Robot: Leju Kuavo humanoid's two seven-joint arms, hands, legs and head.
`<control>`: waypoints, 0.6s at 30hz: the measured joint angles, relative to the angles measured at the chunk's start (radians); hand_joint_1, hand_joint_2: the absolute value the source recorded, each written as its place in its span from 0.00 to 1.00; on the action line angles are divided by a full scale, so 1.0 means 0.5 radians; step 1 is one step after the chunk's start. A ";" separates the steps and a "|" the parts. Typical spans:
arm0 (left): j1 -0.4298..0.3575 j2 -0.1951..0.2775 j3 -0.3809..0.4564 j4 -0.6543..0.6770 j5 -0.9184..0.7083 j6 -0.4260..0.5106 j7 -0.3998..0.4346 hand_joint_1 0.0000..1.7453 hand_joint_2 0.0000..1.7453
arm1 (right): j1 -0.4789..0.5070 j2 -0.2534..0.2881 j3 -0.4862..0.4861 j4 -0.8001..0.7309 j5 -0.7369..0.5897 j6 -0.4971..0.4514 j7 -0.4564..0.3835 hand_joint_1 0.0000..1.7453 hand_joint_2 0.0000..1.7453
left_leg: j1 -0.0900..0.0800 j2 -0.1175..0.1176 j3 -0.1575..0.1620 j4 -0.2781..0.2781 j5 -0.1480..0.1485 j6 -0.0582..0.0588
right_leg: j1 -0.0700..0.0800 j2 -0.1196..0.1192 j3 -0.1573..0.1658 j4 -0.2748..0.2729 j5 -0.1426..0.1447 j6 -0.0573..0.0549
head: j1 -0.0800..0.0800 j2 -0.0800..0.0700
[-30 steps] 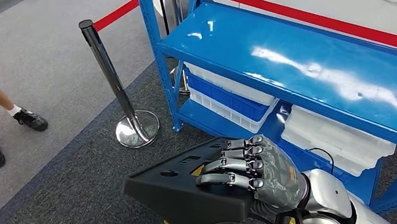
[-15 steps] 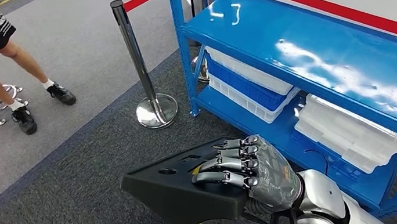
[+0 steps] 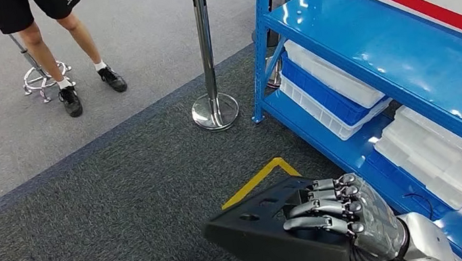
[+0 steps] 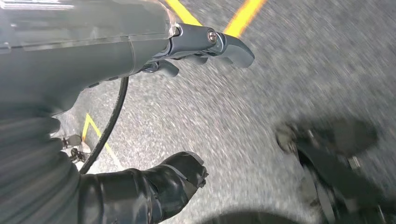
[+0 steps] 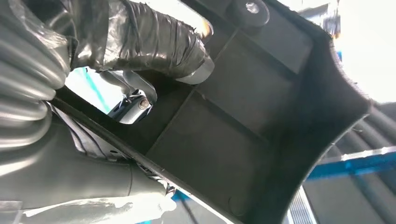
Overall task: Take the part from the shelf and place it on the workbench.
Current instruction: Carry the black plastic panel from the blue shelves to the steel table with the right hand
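Your whole view has swung left since a second ago, so the blue shelf [image 3: 402, 58] slid right: that's turning, not moving things. Your right hand [image 3: 346, 213] still grips the black part [image 3: 263, 232]; no workbench yet, keep turning

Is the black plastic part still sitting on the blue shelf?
No, the robot's right hand holds the black plastic part above the carpet.

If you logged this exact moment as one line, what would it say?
stage: carrying | right hand: grips black part | left hand: holds nothing | blue shelf: beside robot | workbench: unseen
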 joint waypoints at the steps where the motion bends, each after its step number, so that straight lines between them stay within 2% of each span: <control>1: -0.001 0.000 -0.002 0.000 0.009 -0.001 -0.006 0.00 1.00 | 0.006 0.001 -0.012 -0.004 0.009 0.017 0.014 1.00 1.00 | -0.008 -0.018 -0.035 0.004 0.023 0.003 | 0.002 0.009 -0.014 0.103 -0.034 -0.004 | 0.000 0.000; 2: -0.001 0.001 -0.002 0.000 0.018 -0.001 -0.016 0.00 1.00 | 0.007 0.001 -0.019 -0.006 0.016 0.027 0.027 1.00 1.00 | -0.014 -0.038 -0.073 0.010 0.045 0.004 | 0.005 0.013 -0.002 0.154 -0.019 -0.011 | 0.000 0.000; 3: -0.001 0.002 -0.002 0.000 0.027 -0.001 -0.030 0.00 1.00 | 0.006 0.002 -0.022 -0.006 0.021 0.032 0.042 1.00 1.00 | -0.018 -0.061 -0.110 0.018 0.065 0.003 | 0.009 0.017 0.043 0.137 0.033 -0.021 | 0.000 0.000; 4: -0.001 0.002 -0.002 0.000 0.035 -0.002 -0.047 0.00 1.00 | 0.006 0.002 -0.024 -0.008 0.024 0.033 0.055 1.00 1.00 | -0.021 -0.086 -0.143 0.027 0.082 0.002 | 0.013 0.032 0.120 0.053 0.095 -0.035 | 0.000 0.000; 5: -0.002 0.000 -0.002 -0.001 0.041 -0.003 -0.062 0.00 1.00 | 0.003 0.002 -0.026 -0.010 0.026 0.031 0.066 1.00 1.00 | -0.022 -0.109 -0.172 0.037 0.099 -0.003 | 0.018 0.069 0.221 -0.078 0.125 -0.051 | -0.001 0.000; 6: -0.003 -0.001 -0.003 -0.002 0.046 -0.004 -0.072 0.00 1.00 | 0.001 0.002 -0.029 -0.014 0.026 0.030 0.077 1.00 1.00 | -0.025 -0.131 -0.196 0.050 0.115 -0.008 | 0.021 0.106 0.322 -0.224 0.124 -0.063 | -0.001 0.000; 7: -0.004 -0.003 -0.003 -0.002 0.050 -0.005 -0.079 0.00 1.00 | -0.003 0.002 -0.031 -0.019 0.026 0.028 0.088 1.00 1.00 | -0.026 -0.153 -0.214 0.060 0.131 -0.017 | 0.024 0.133 0.395 -0.340 0.101 -0.070 | -0.001 0.000; 8: -0.004 -0.004 -0.004 -0.003 0.053 -0.005 -0.082 0.00 1.00 | -0.008 0.002 -0.034 -0.022 0.025 0.027 0.097 1.00 1.00 | -0.026 -0.174 -0.227 0.066 0.147 -0.028 | 0.028 0.145 0.438 -0.416 0.071 -0.074 | -0.001 0.000; 10: 0.002 -0.003 -0.005 -0.003 0.058 -0.005 -0.086 0.00 1.00 | -0.018 0.002 -0.036 -0.025 0.024 0.026 0.111 1.00 1.00 | -0.023 -0.211 -0.243 0.064 0.175 -0.050 | 0.029 0.106 0.448 -0.459 0.070 -0.080 | -0.001 0.000; 11: 0.005 -0.002 -0.006 -0.003 0.058 -0.004 -0.090 0.00 1.00 | -0.022 0.002 -0.037 -0.025 0.024 0.026 0.116 1.00 1.00 | -0.021 -0.199 -0.254 0.072 0.168 -0.060 | 0.026 0.081 0.447 -0.468 0.084 -0.090 | -0.002 0.000; 12: 0.007 -0.002 -0.007 -0.003 0.057 -0.004 -0.094 0.00 1.00 | -0.025 0.002 -0.037 -0.027 0.024 0.025 0.120 1.00 1.00 | -0.020 -0.167 -0.274 0.110 0.134 -0.069 | 0.022 0.056 0.444 -0.477 0.099 -0.102 | -0.004 0.000; 13: 0.007 -0.002 -0.009 -0.003 0.057 -0.003 -0.099 0.00 1.00 | -0.025 0.002 -0.037 -0.029 0.024 0.025 0.123 1.00 1.00 | -0.015 -0.122 -0.307 0.190 0.071 -0.080 | 0.018 0.030 0.437 -0.484 0.113 -0.112 | -0.006 0.000; 14: 0.005 -0.003 -0.011 -0.003 0.057 -0.003 -0.103 0.00 1.00 | -0.023 0.002 -0.037 -0.031 0.024 0.024 0.127 1.00 1.00 | -0.009 -0.077 -0.352 0.307 -0.008 -0.094 | 0.021 0.006 0.428 -0.484 0.121 -0.118 | -0.009 0.000; 15: 0.004 -0.003 -0.014 -0.003 0.057 -0.003 -0.106 0.00 1.00 | -0.020 0.002 -0.037 -0.032 0.024 0.023 0.132 1.00 1.00 | -0.002 -0.051 -0.402 0.444 -0.083 -0.108 | 0.023 -0.018 0.416 -0.482 0.128 -0.119 | -0.010 0.000; 16: 0.004 -0.002 -0.018 -0.003 0.057 -0.003 -0.107 0.00 1.00 | -0.016 0.002 -0.037 -0.033 0.024 0.023 0.137 1.00 1.00 | 0.005 -0.040 -0.440 0.561 -0.131 -0.119 | 0.025 -0.043 0.404 -0.478 0.133 -0.117 | -0.010 0.000; 17: 0.006 -0.002 -0.021 -0.003 0.057 -0.003 -0.108 0.00 1.00 | -0.012 0.002 -0.037 -0.032 0.024 0.023 0.140 1.00 1.00 | 0.012 -0.034 -0.449 0.618 -0.142 -0.128 | 0.025 -0.067 0.394 -0.473 0.136 -0.115 | -0.010 0.000; 18: 0.008 -0.002 -0.023 -0.003 0.057 -0.003 -0.109 0.00 1.00 | -0.009 0.002 -0.037 -0.032 0.024 0.023 0.142 1.00 1.00 | 0.017 -0.028 -0.419 0.600 -0.118 -0.133 | 0.025 -0.091 0.387 -0.468 0.137 -0.112 | -0.010 0.000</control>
